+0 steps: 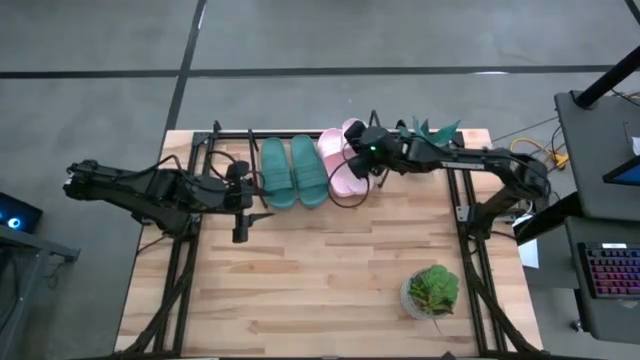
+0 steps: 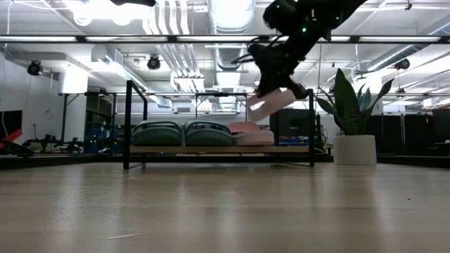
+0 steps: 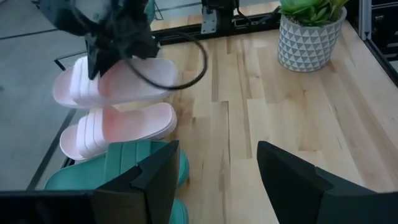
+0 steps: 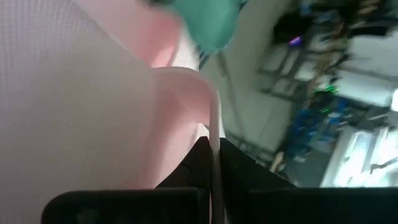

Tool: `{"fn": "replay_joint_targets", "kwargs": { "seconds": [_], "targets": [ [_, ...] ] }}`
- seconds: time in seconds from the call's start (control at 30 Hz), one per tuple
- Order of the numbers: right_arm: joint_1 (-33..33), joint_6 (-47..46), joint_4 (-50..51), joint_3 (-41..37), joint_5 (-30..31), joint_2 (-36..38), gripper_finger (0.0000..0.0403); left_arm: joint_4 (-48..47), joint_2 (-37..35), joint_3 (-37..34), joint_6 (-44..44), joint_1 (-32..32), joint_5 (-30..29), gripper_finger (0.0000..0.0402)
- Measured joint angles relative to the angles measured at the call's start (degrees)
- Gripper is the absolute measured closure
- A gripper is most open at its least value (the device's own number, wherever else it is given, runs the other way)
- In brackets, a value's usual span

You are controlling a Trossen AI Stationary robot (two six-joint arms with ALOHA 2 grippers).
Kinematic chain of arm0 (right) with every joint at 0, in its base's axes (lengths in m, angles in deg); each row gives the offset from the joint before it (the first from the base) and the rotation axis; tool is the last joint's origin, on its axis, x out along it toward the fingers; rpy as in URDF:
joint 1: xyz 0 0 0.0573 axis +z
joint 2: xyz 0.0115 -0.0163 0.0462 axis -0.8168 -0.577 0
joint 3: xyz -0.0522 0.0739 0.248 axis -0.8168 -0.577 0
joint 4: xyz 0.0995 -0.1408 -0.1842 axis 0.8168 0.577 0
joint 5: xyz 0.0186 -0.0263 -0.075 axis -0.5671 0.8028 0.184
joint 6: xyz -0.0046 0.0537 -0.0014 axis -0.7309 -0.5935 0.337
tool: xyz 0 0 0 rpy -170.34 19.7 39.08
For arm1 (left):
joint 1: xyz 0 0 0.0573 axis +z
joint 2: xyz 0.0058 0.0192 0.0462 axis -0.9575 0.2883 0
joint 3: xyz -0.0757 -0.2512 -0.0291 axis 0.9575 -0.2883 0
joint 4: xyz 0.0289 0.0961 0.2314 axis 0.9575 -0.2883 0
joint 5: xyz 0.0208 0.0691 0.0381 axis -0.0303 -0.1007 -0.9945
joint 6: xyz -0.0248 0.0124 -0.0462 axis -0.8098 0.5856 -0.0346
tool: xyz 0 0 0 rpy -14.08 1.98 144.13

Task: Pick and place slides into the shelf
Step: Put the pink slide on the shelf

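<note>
The shelf (image 1: pixel 225 135) stands along the table's far edge, its black frame (image 2: pixel 129 123) carrying a wooden board. Two teal slides (image 1: pixel 292 172) (image 2: pixel 183 133) and one pink slide (image 1: pixel 340 175) (image 2: pixel 252 133) (image 3: pixel 118 127) lie side by side on the board. The second pink slide (image 1: pixel 352 132) (image 2: pixel 271 104) (image 3: pixel 121 78) hangs above the board's right part, in my right gripper (image 1: pixel 372 152) (image 2: pixel 281 74), which is shut on it. My left gripper (image 1: pixel 240 228) (image 3: pixel 217 180) is open over the table, just near of the shelf's left half, touching nothing. My right gripper pinches a thin pink wall of the slide (image 4: pixel 213 143) between its two fingers (image 4: pixel 245 174); it looks like the strap's edge. The fingers come from above and from the table's right. The slide is lifted clear of the board and tilted, one end lower (image 2: pixel 254 112).
A small potted plant in a patterned pot (image 1: pixel 432 292) (image 3: pixel 308 34) stands on the table's near right part. A tall plant (image 1: pixel 432 128) (image 2: pixel 351 123) stands at the far right corner beside the shelf. Black arm-mount frames (image 1: pixel 180 270) run along both sides. Bare wood (image 1: pixel 320 270) lies in the middle.
</note>
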Motion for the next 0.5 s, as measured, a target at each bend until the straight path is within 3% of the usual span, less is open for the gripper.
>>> {"fn": "replay_joint_targets", "kwargs": {
  "seconds": [0.1, 0.5],
  "targets": [
    [-0.07, 0.10, 0.26, 1.54, 3.63, -1.44, 0.0395, 0.05, 0.51, -0.11, -0.02, 0.00, 0.02, 0.0202],
    [-2.31, 2.85, 6.90, -1.24, 2.00, 1.99, 0.0395, 0.48, 2.53, -0.12, -0.33, 0.02, 0.00, 0.0202]
  ]
}}
